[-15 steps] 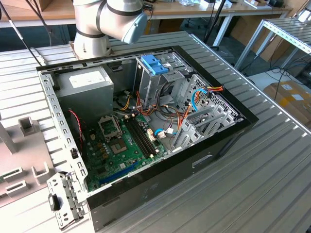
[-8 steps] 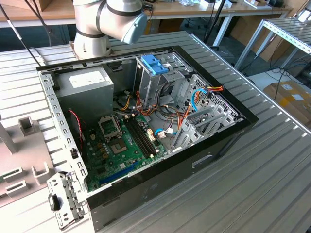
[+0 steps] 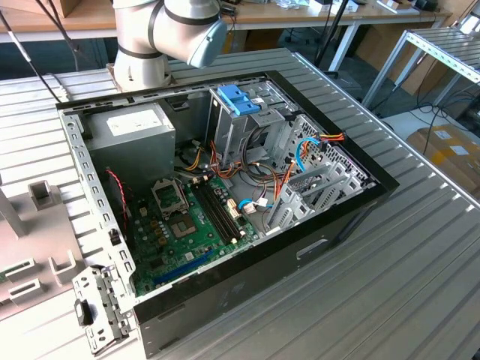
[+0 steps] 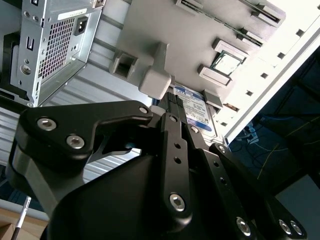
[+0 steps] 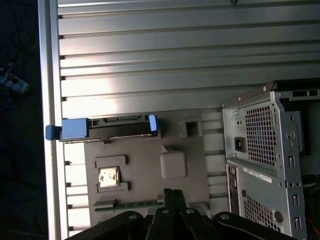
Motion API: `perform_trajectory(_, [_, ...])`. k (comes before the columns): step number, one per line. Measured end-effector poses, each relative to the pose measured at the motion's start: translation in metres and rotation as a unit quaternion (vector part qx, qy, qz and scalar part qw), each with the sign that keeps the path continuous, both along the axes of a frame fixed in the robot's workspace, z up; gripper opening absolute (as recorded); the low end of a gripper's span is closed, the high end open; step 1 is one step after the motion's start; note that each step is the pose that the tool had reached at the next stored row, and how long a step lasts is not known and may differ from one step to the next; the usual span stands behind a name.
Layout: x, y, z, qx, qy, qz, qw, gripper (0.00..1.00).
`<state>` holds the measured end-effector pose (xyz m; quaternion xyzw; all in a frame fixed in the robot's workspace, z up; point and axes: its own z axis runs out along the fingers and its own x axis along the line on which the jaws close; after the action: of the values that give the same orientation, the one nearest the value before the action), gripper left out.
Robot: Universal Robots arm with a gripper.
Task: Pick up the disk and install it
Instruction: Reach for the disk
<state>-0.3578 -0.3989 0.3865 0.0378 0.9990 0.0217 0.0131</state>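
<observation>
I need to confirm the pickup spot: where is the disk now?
In the first wrist view the disk sits along one edge of the grey tray, outside the computer case, with the tray's chip close by.

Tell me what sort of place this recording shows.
Probably a robotics lab or workshop: a robot arm stands on a slatted metal table beside an open computer case, with workbenches behind.
</observation>
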Motion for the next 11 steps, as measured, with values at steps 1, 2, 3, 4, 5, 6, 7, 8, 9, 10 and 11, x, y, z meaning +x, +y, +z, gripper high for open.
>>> perform_trajectory(1, [-0.0005, 0.0, 0.0, 0.0, 0.0, 0.0, 1.0, 0.11])
perform_trajectory(2, [-0.0011, 0.0, -0.0001, 0.0, 0.0, 0.0, 1.0, 0.11])
perform_trajectory(3, [-0.0015, 0.0, -0.0001, 0.0, 0.0, 0.0, 1.0, 0.11])
perform_trajectory(4, [-0.0019, 0.0, 0.0, 0.0, 0.0, 0.0, 1.0, 0.11])
perform_trajectory(5, [-0.0025, 0.0, -0.0001, 0.0, 0.0, 0.0, 1.0, 0.11])
perform_trajectory(6, [-0.0033, 0.0, -0.0001, 0.0, 0.0, 0.0, 1.0, 0.11])
perform_trajectory(7, [-0.0038, 0.0, -0.0002, 0.0, 0.0, 0.0, 1.0, 0.11])
perform_trajectory(8, [-0.0044, 0.0, -0.0002, 0.0, 0.0, 0.0, 1.0, 0.11])
perform_trajectory(9, [-0.005, 0.0, -0.0002, 0.0, 0.0, 0.0, 1.0, 0.11])
perform_trajectory(10, [-0.0057, 0.0, -0.0002, 0.0, 0.0, 0.0, 1.0, 0.11])
perform_trajectory(11, [-0.0077, 0.0, -0.0003, 0.0, 0.0, 0.0, 1.0, 0.11])
